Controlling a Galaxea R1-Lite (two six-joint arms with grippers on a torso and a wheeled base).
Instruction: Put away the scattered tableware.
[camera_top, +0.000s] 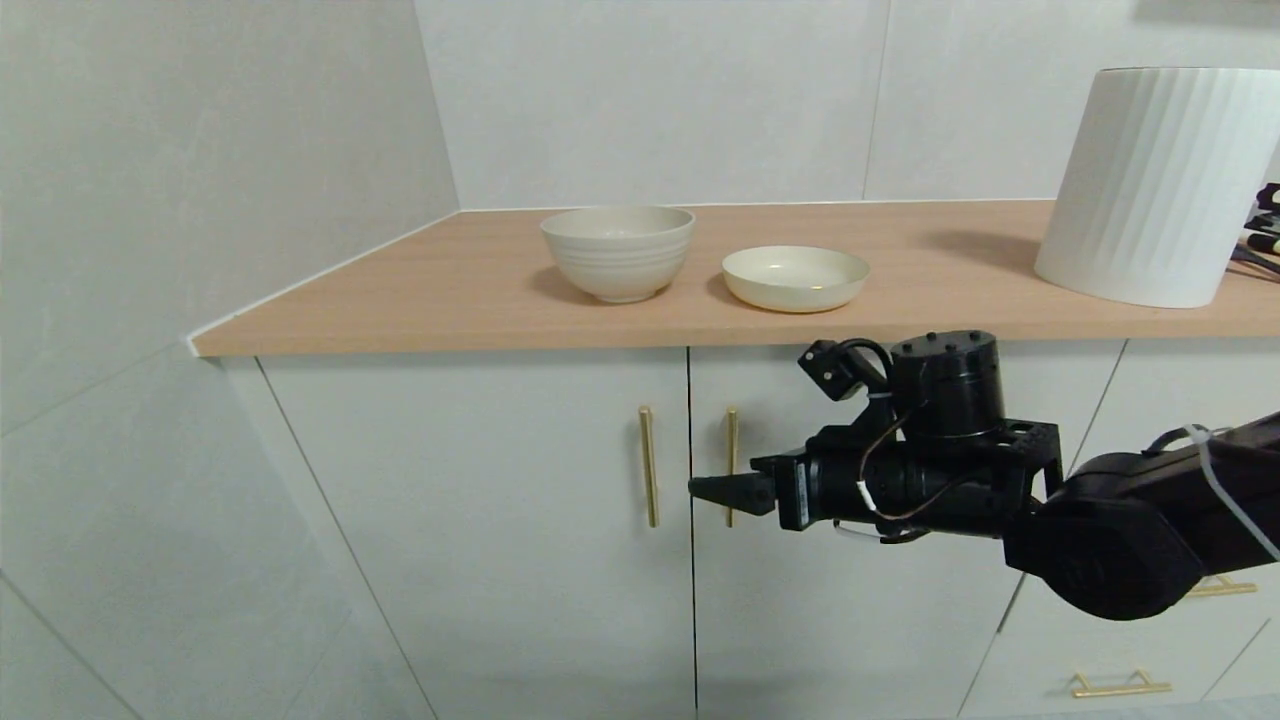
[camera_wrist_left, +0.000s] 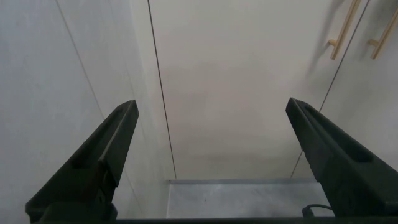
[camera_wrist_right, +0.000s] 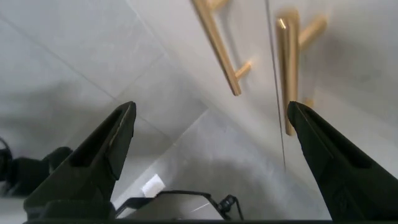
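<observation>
The right end effector (camera_top: 705, 490), released, hangs by the gold door handles (camera_top: 649, 465) below the worktop (camera_top: 400, 300) bearing a bowl (camera_top: 618, 252) and shallow dish (camera_top: 795, 277); the left end effector (camera_wrist_left: 211, 112) also gapes.

Bowl (camera_top: 618, 250) left of dish (camera_top: 795, 277) on counter (camera_top: 450, 290), canister (camera_top: 1150, 185) at right, door handles (camera_top: 648, 465) below, right arm's jaws before them

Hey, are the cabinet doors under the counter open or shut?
Shut. Both cabinet doors lie flush, with only a thin seam between them and their gold handles side by side.
</observation>
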